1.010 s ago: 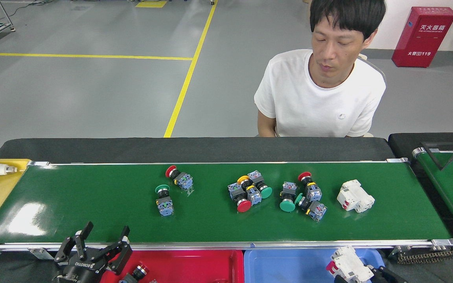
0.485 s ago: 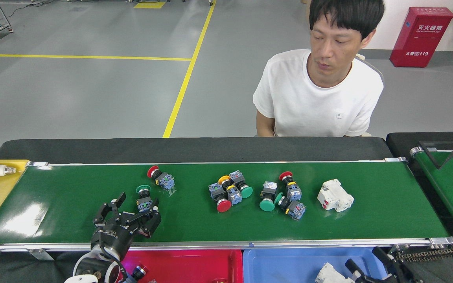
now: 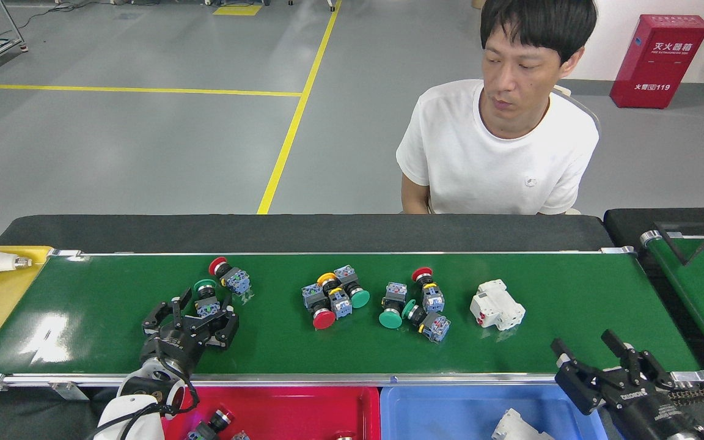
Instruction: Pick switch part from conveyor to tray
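Now your left gripper is hovering with jaws released around the green-capped switch part on the conveyor; its long axis is running away from you. Your right gripper, also released, is sitting well apart.

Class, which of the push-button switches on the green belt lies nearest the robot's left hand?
The green-capped push-button switch at the row's far left, right at the open left hand; every other switch lies farther away.
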`<act>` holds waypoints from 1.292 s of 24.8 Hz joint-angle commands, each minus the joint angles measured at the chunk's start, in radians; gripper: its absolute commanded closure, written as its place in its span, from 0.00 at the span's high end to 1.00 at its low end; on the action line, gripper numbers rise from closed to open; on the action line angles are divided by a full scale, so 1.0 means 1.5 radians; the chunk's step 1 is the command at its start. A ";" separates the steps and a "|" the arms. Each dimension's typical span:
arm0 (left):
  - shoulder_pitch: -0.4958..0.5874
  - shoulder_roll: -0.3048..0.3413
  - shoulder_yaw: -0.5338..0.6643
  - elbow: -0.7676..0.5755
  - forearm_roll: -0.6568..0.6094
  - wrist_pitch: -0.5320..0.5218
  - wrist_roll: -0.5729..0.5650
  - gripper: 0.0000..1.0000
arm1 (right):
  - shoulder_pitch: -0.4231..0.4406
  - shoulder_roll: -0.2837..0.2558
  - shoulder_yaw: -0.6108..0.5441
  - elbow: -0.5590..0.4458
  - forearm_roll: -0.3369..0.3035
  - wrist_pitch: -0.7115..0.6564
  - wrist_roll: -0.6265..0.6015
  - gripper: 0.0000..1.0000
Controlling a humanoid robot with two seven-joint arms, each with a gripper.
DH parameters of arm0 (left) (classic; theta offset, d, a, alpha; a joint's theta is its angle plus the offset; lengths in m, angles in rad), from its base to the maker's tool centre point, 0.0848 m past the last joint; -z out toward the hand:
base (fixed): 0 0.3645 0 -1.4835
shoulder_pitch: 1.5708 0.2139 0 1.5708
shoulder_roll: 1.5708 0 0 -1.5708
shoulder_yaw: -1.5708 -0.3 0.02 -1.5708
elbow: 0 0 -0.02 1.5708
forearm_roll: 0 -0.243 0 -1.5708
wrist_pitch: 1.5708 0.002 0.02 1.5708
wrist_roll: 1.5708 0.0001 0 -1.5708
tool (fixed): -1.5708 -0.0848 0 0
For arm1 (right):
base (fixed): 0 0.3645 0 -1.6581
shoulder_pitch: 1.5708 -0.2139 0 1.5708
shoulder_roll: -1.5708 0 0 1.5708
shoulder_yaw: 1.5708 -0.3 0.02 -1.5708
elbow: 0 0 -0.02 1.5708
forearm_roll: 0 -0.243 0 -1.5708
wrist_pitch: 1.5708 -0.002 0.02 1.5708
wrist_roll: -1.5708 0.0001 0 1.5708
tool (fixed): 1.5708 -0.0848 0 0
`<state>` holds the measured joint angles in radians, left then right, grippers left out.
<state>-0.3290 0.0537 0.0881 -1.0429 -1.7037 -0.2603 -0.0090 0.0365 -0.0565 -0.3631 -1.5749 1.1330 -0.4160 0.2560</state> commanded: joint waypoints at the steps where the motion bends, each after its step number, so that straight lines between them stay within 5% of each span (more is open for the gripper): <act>1: -0.001 0.004 0.001 -0.017 0.019 -0.010 0.005 0.02 | -0.017 0.006 0.001 -0.004 0.002 0.069 -0.032 0.95; 6: 0.083 0.009 0.007 -0.144 0.086 -0.049 0.005 0.03 | -0.010 0.024 0.043 -0.003 0.089 0.126 -0.177 0.94; 11: 0.289 0.012 0.008 -0.382 0.113 -0.147 0.019 0.06 | 0.002 0.026 0.118 0.003 0.122 0.153 -0.181 0.95; 14: 0.355 0.013 -0.031 -0.412 0.081 -0.170 0.035 0.13 | -0.014 0.020 0.200 0.011 0.123 0.159 -0.159 0.95; 15: 0.358 0.018 -0.051 -0.412 0.058 -0.170 0.041 0.24 | -0.023 0.019 0.231 0.019 0.122 0.156 -0.147 0.96; 17: 0.363 0.020 -0.067 -0.412 0.031 -0.170 0.046 0.63 | -0.040 0.018 0.276 0.038 0.121 0.153 -0.128 0.96; 18: 0.363 0.024 -0.070 -0.412 0.031 -0.170 0.047 1.00 | -0.052 0.018 0.295 0.050 0.122 0.159 -0.122 0.96; 23: 0.360 0.012 -0.041 -0.417 0.047 -0.164 0.046 1.00 | -0.120 0.022 0.336 0.136 0.124 0.168 -0.107 0.96; 28: 0.352 -0.021 0.114 -0.401 0.108 -0.145 0.035 1.00 | -0.206 0.054 0.391 0.229 0.124 0.180 -0.107 0.95; 32: 0.322 -0.023 0.193 -0.340 0.112 -0.104 0.026 1.00 | -0.290 0.078 0.434 0.332 0.115 0.197 -0.107 0.78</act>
<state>0.1671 0.0128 0.3603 -1.5600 -1.5412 -0.4383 0.0336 -0.3640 0.0507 0.2754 -1.0992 1.3111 -0.1295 0.0955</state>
